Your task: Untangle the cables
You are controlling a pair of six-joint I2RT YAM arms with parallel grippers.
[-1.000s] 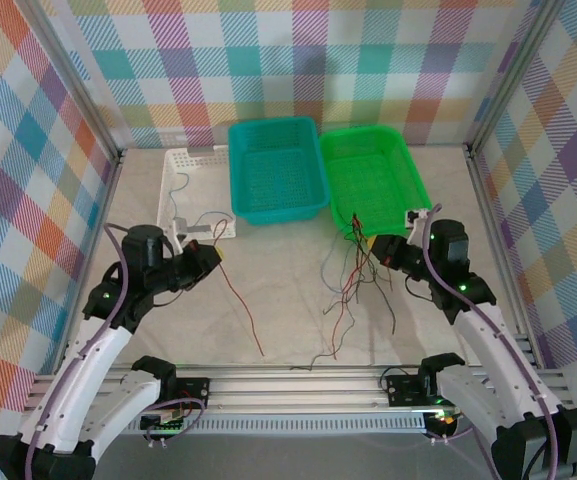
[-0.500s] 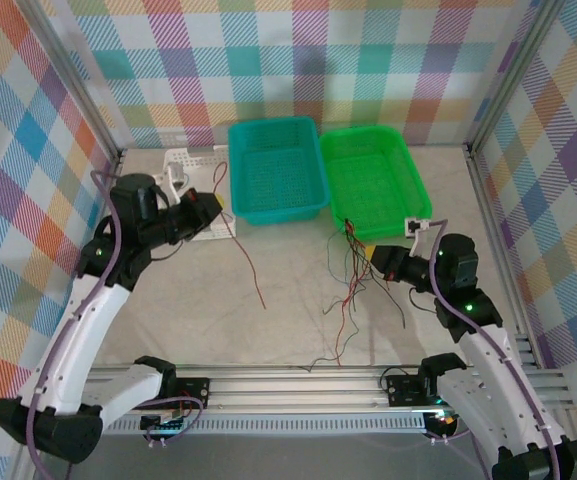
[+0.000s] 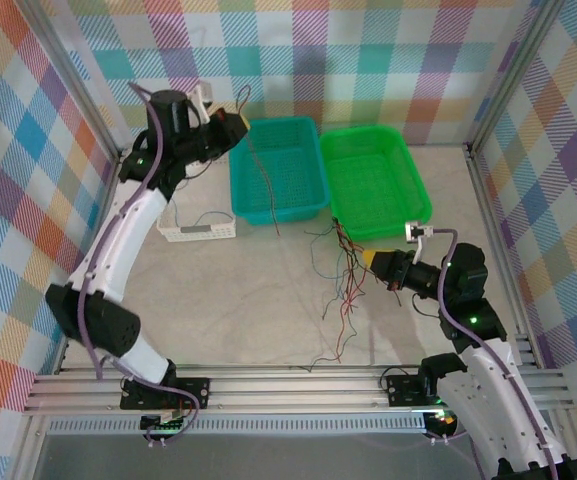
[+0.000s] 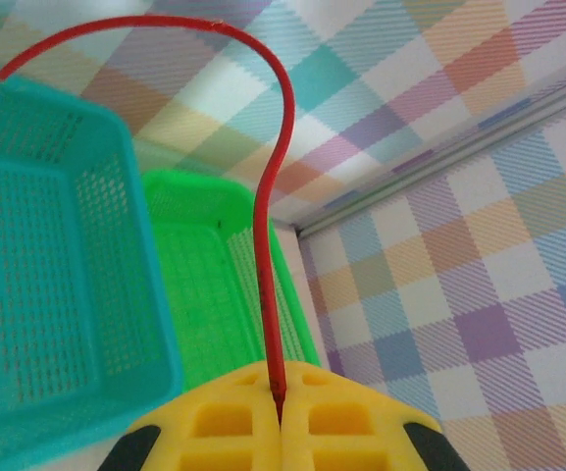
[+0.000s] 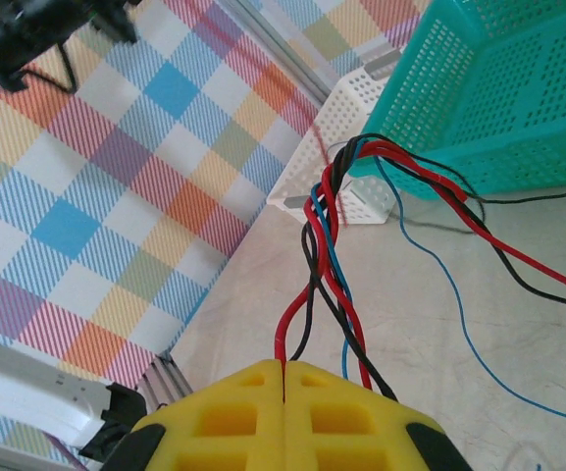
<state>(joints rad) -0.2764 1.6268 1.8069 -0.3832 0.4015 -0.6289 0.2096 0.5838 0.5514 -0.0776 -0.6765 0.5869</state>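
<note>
Looking down from above, you have the left gripper raised high over the back left corner of the teal basket. Its yellow fingers are pressed together on a single red cable. That cable droops from the jaws across the teal basket's interior, and in the overhead view its free end shows just past the basket's front wall.

Your right gripper sits well above the table, just in front of the green basket, clamped on the cables. From its wrist camera you see red, black and blue strands twisted together right off the fingertips. The rest of the tangle trails toward the near rail, and a few strands reach the green basket's near wall.

Mind the white basket. It stands beside the teal one, and your left arm crosses over it, hiding part of it. Plaid walls close in on three sides.
</note>
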